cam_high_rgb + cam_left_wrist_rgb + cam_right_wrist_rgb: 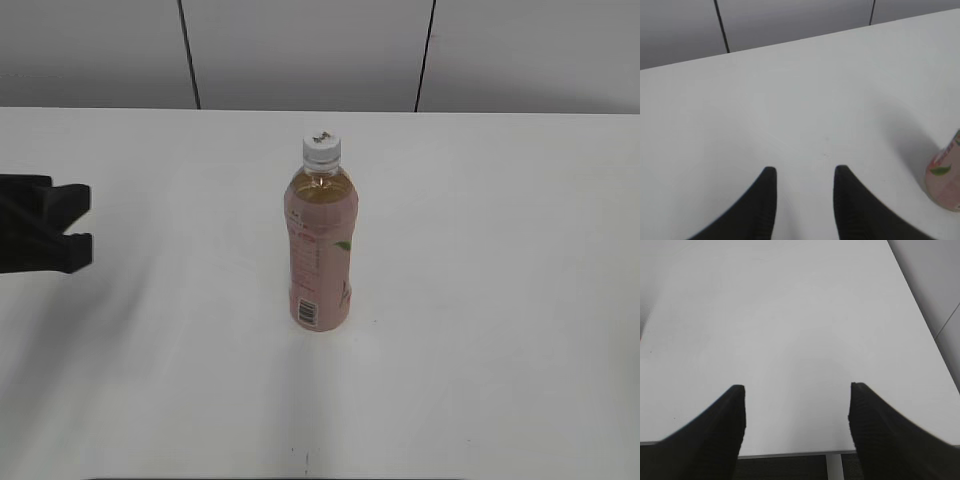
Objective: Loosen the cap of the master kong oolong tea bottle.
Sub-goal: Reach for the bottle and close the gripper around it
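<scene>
The master kong oolong tea bottle [319, 255] stands upright in the middle of the white table, pink label and barcode facing me. Its white ribbed cap [322, 148] sits on top with a small dark mark. In the left wrist view only the bottle's lower part [945, 179] shows at the right edge. My left gripper [78, 225] is open and empty at the far left of the table, well left of the bottle; its fingertips [802, 172] frame bare table. My right gripper [797, 390] is open and empty over the table near an edge; it is out of the exterior view.
The white table [500, 300] runs back to a grey panelled wall [300, 50] with dark seams. In the right wrist view the table's edge [790, 454] and a white leg [834, 467] show below the fingers.
</scene>
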You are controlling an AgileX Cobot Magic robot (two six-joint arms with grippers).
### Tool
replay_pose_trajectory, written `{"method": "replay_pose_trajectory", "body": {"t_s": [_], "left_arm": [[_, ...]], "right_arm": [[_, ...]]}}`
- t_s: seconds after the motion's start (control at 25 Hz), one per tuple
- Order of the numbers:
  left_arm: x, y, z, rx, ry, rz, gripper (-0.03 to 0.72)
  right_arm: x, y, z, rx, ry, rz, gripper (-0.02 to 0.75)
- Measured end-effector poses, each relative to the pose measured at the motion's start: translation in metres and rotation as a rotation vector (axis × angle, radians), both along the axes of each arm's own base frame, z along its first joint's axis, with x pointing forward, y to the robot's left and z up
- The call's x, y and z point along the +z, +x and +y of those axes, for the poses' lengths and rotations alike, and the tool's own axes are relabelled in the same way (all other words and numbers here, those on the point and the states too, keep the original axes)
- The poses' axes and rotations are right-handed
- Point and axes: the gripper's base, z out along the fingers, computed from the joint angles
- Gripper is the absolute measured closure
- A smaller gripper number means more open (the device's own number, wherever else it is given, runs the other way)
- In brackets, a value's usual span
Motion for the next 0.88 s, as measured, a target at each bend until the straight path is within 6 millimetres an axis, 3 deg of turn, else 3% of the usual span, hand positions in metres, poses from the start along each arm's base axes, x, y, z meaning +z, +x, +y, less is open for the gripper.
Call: {"method": "replay_pose_trajectory", "body": {"t_s": [0.28, 0.56, 0.68, 0.88], "left_arm": [[-0.038, 0.014, -0.028, -0.059, -0.058, 0.037, 0.442], [-0.06, 0.006, -0.048, -0.313, -0.12, -0.079, 0.433], [-0.075, 0.006, -0.054, -0.375, -0.122, -0.066, 0.38], [-0.093, 0.008, -0.063, -0.441, -0.183, -0.09, 0.183]], "right_arm": [[0.0, 0.0, 0.0, 0.0, 0.0, 0.0, 0.246], [0.0, 0.0, 0.0, 0.0, 0.0, 0.0, 0.246], [0.0, 0.0, 0.0, 0.0, 0.0, 0.0, 0.246], [0.0, 0.0, 0.0, 0.0, 0.0, 0.0, 0.246]]}}
